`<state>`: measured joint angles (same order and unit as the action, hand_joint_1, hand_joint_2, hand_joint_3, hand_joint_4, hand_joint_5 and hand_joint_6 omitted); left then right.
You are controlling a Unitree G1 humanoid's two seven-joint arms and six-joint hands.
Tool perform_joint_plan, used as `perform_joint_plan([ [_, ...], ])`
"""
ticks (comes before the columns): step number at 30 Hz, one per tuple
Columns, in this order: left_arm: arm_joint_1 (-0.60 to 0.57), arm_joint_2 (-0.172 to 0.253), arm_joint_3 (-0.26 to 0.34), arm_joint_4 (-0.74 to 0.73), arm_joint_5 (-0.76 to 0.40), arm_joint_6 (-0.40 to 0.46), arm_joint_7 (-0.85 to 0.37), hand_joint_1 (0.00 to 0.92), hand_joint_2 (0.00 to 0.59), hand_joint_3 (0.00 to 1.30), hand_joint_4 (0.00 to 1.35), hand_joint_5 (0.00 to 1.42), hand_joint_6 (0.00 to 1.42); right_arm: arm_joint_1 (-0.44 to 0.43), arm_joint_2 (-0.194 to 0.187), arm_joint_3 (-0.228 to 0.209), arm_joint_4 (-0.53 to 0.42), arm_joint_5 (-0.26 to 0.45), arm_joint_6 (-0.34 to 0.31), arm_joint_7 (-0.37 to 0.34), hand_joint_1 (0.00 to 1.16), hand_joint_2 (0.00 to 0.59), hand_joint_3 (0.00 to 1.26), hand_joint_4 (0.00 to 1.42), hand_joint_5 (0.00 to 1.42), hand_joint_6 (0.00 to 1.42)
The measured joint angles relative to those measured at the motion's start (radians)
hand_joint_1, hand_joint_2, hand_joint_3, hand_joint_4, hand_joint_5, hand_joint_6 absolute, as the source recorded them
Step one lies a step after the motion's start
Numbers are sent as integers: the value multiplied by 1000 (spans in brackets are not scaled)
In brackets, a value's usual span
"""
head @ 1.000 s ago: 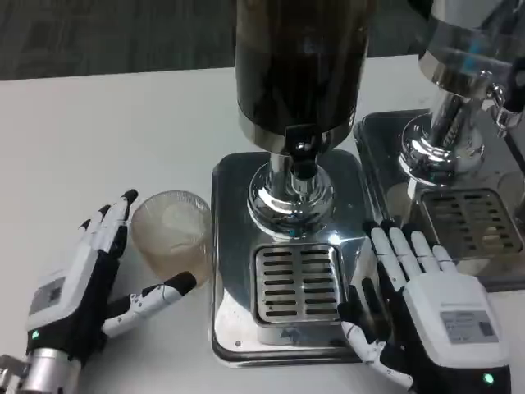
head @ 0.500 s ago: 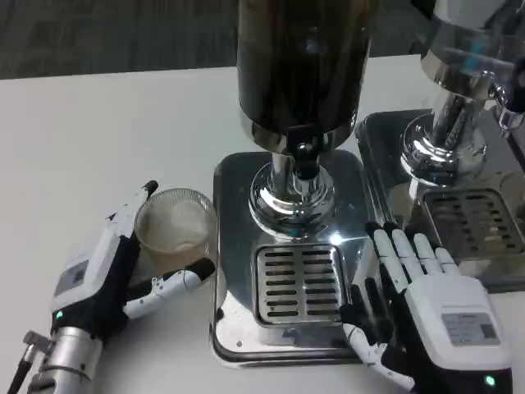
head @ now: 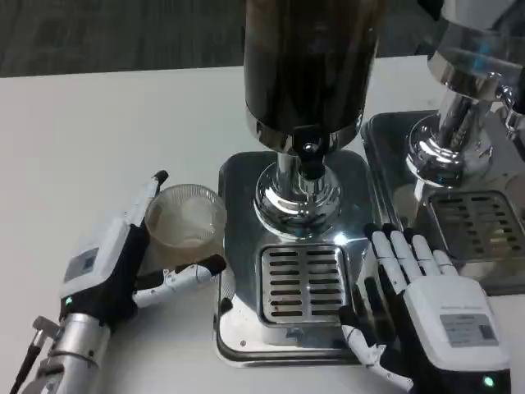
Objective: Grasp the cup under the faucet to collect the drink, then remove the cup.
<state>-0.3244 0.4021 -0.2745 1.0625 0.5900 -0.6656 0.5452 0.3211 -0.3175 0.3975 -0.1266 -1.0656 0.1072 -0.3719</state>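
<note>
The robot's left hand (head: 111,267) has closed in on the small clear plastic cup (head: 184,223) over the past second, fingers now nearly straight beside its left wall and the thumb crossing beneath its near side, where a second ago the hand lay apart from it. The grip is not yet closed. The cup stands on the white table (head: 98,131), just left of the polished steel drip tray (head: 299,283), not yet under the black faucet (head: 310,156) of the dark drink dispenser (head: 310,66); a carry to the right looks next. The cup seems empty and frosted. The right hand (head: 422,308) rests flat, fingers spread, on the tray's right edge.
</note>
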Motion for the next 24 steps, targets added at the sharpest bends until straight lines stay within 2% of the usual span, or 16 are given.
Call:
perform_joint_plan([
  [4,-10,-7,-5,3,0,-14,42,344,68,69,181,544,686,2,3,0,-2,0,4,1,229,404,21,0,0,88],
  [10,-17,-11,-14,15,0,-31,66,383,79,220,372,706,860,6,5,0,-4,1,6,7,230,404,24,0,0,102],
  [17,-22,-12,-24,23,4,-35,100,421,84,361,545,835,1001,5,8,0,-4,2,6,7,230,404,28,0,0,106],
  [24,-15,-14,-41,22,11,-36,157,459,76,450,634,898,1073,6,11,0,-4,5,6,7,239,399,33,0,0,109],
])
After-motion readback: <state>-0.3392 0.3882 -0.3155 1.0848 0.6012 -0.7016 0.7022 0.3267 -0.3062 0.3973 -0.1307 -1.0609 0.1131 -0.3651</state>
